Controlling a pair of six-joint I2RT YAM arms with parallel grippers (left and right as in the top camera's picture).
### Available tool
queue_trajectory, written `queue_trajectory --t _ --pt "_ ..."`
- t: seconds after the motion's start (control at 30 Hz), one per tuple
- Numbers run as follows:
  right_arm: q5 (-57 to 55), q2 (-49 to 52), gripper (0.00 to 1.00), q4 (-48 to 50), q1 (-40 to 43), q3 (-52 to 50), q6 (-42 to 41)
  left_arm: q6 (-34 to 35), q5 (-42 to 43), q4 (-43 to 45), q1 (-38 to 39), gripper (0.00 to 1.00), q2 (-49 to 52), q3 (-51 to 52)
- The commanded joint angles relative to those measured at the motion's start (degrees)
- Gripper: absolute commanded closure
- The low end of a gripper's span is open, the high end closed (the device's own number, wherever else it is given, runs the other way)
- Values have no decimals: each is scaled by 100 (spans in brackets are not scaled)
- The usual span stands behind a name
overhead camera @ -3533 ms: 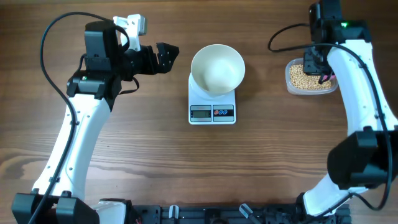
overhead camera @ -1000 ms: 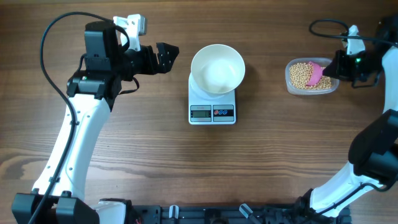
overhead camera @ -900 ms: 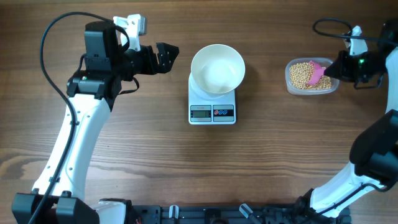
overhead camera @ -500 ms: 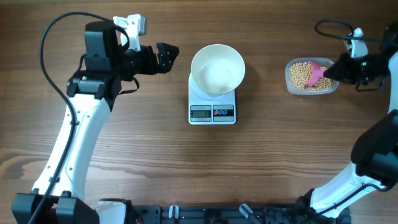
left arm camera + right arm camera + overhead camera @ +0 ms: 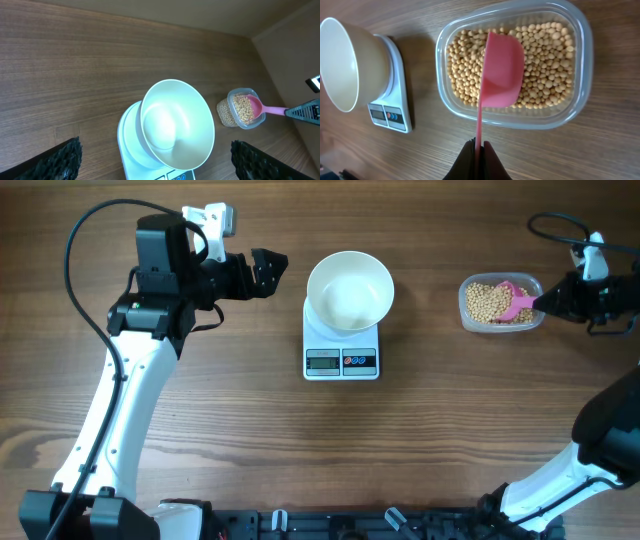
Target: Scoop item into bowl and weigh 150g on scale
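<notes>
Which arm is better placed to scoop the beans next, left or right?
Right. The right claw is shut on the pink scoop, whose cup sits over the beans in the clear tub. The left claw is open and empty, beside the bowl, far from the tub.

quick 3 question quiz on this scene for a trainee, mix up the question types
1. True or false: the bowl sits on the scale.
2. What do the right jaws grip?
A) the handle of the pink scoop
B) the rim of the bowl
C) nothing at all
3. Fill the gap: all the beans in view lie in the clear ___, and none are in the bowl.

Key
1. True.
2. A. The jaws are shut on the handle, with the scoop's head over the beans.
3. tub.
</notes>
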State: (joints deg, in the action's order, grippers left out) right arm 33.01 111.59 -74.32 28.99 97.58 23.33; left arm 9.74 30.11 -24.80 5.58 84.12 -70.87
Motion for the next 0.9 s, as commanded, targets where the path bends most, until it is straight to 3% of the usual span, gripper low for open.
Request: queue_trajectory --t 0.0,0.27,0.87 --pt "407 109 96 -20 -4 -63 376 -28 92 9 -35 0 44 0" --pt "511 109 96 -33 201 -63 542 -28 92 9 -35 0 44 0" --pt "1449 109 96 -485 981 -63 1742 -28 92 9 -35 0 44 0"
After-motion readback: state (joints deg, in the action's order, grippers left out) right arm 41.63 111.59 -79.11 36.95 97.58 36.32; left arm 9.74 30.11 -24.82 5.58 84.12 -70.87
